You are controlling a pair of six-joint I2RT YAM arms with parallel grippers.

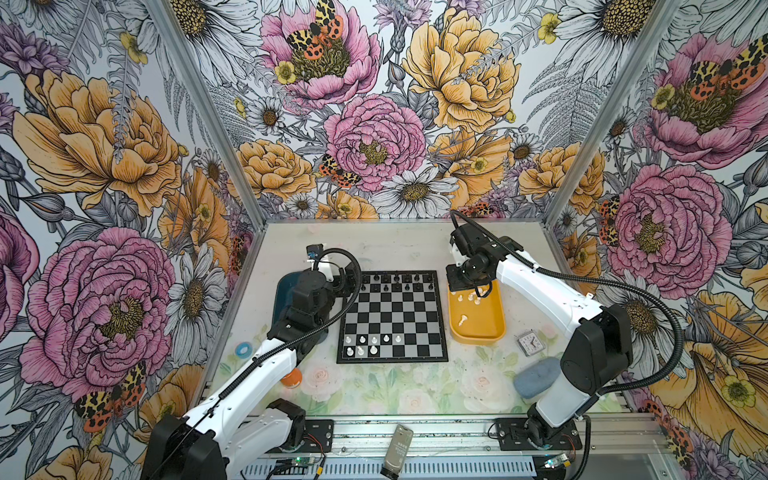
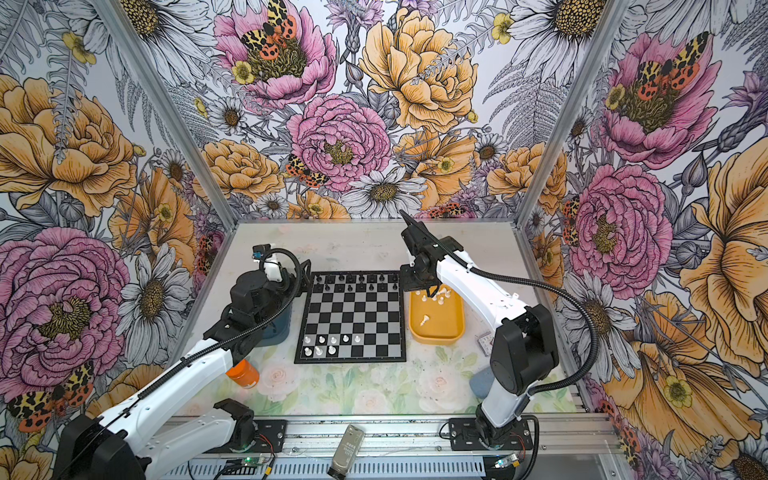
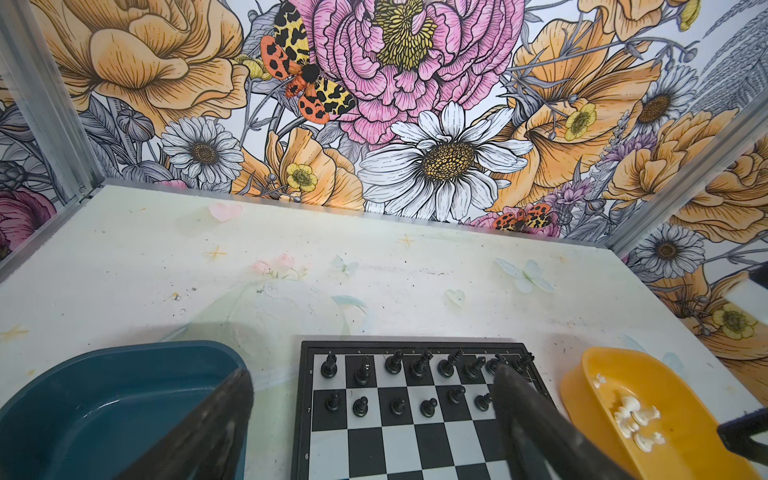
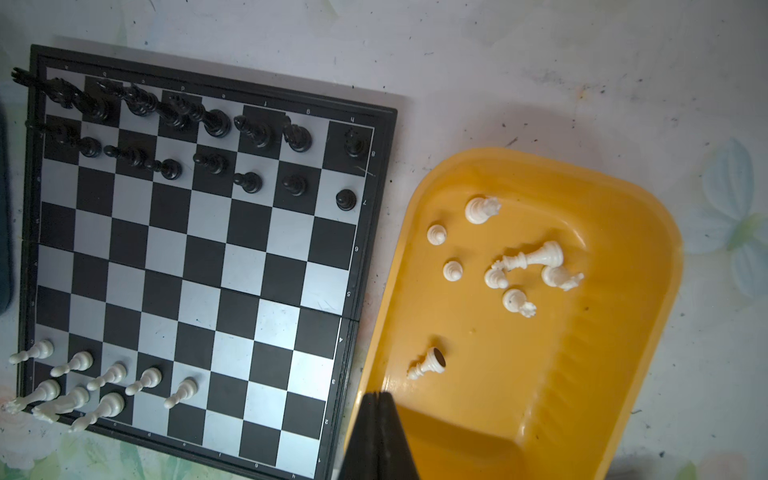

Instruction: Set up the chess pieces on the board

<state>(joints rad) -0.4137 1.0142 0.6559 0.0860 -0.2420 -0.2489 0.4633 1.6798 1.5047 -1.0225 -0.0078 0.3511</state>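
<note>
Right end effector (image 4: pixel 376 397) closed, chess pieces (image 4: pixel 542 255) near in tray (image 4: pixel 615 374)

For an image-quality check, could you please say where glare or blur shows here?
Right wrist view: sheen brightens silver squares of the board; the shut right gripper looks soft. Left wrist view: the open left gripper looms blurred near the lens. Both top views: evenly lit, no strong glare.

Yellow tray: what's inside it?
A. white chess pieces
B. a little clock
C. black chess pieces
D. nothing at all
A: loose white chess pieces lie inside the yellow tray, some of them tipped over, while the black pieces stand on the board.
</note>
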